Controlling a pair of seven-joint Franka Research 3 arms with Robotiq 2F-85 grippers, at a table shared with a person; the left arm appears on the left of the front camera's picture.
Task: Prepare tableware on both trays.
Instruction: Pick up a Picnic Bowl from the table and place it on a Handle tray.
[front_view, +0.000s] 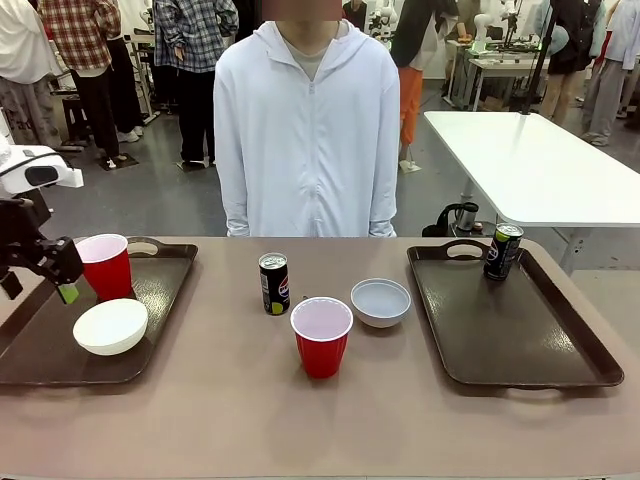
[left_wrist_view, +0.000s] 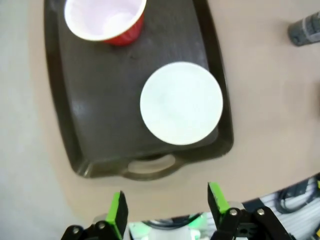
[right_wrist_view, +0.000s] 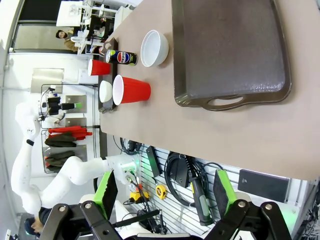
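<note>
There are two brown trays (front_view: 165, 300) (front_view: 520, 335), two red cups (front_view: 106, 266) (front_view: 321, 338), two white bowls (front_view: 110, 327) (front_view: 380, 302) and two black cans (front_view: 274, 283) (front_view: 503, 251) on one table (front_view: 200, 420), with one person (front_view: 305, 130) standing behind it.

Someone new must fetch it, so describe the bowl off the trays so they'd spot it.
Look at the bare tabletop between the left tray and the right tray. Of three things there, the bowl is nearest the right tray. It is low, round and pale, unlike the red cup and black can beside it.
</note>
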